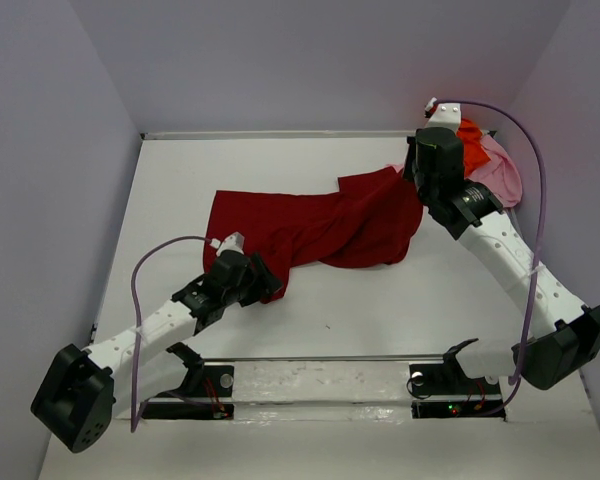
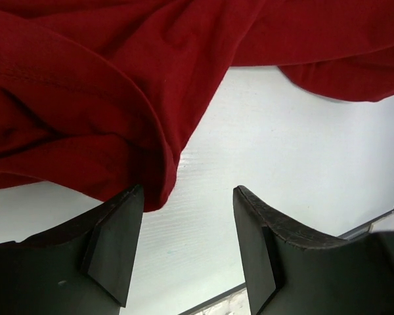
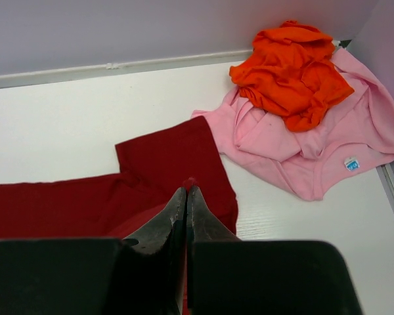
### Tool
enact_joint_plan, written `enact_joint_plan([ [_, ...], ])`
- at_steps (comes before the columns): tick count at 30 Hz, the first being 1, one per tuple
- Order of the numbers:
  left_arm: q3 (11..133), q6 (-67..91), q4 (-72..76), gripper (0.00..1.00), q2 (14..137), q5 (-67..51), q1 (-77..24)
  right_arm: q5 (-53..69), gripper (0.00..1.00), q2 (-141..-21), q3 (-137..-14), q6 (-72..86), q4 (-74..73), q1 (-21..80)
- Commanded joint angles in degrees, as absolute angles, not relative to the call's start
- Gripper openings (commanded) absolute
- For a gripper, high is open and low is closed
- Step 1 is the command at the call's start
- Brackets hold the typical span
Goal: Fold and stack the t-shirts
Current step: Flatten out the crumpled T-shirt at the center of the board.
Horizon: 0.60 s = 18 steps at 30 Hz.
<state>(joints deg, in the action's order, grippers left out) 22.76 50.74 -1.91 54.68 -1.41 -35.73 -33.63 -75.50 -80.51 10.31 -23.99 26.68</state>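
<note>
The right gripper (image 3: 186, 191) is pinched tight on a ridge of the dark red short-sleeved cloth t-shirt (image 1: 310, 225), at its end toward the table's far right corner. The left gripper (image 2: 187, 197) stands with jaws well apart and nothing between them — one finger (image 2: 111, 243) sits just against a rolled hem of the red cloth, the other over bare white table (image 1: 380, 310). The shirt lies stretched across the middle of the table, bunched rather than flat. In the far right corner a bright orange crumpled t-shirt (image 3: 289, 65) rests on a light pink spread t-shirt (image 3: 328, 151), which lies just beside the red sleeve.

The step in hand looks like spreading the red shirt before folding. To do it well, the left jaws should advance until the hem lies fully between them, take the edge — not the whole roll — and close before either arm pulls. Then draw the two grips apart evenly, low over the table, away from the corner pile so the pink cloth is not dragged.
</note>
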Motion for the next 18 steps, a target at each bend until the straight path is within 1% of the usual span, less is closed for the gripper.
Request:
enact_joint_plan([
  [1,21.36,52.38,2.02,0.65,54.58,-0.97,-36.74,-33.58,0.00,-74.97,-80.68,10.55,-22.15,26.37],
  [8,20.92,51.77,2.37,0.64,55.20,-0.62,-37.09,-33.40,0.00,-74.97,-80.68,10.72,-22.15,26.37],
  [16,20.30,50.71,3.69,0.63,58.88,-0.62,-37.70,-33.31,0.00,-74.71,-80.59,10.81,-22.15,26.37],
  [18,19.87,50.89,4.04,0.62,59.50,1.32,-38.40,-33.14,0.00,-74.62,-80.59,10.81,-22.15,26.37],
])
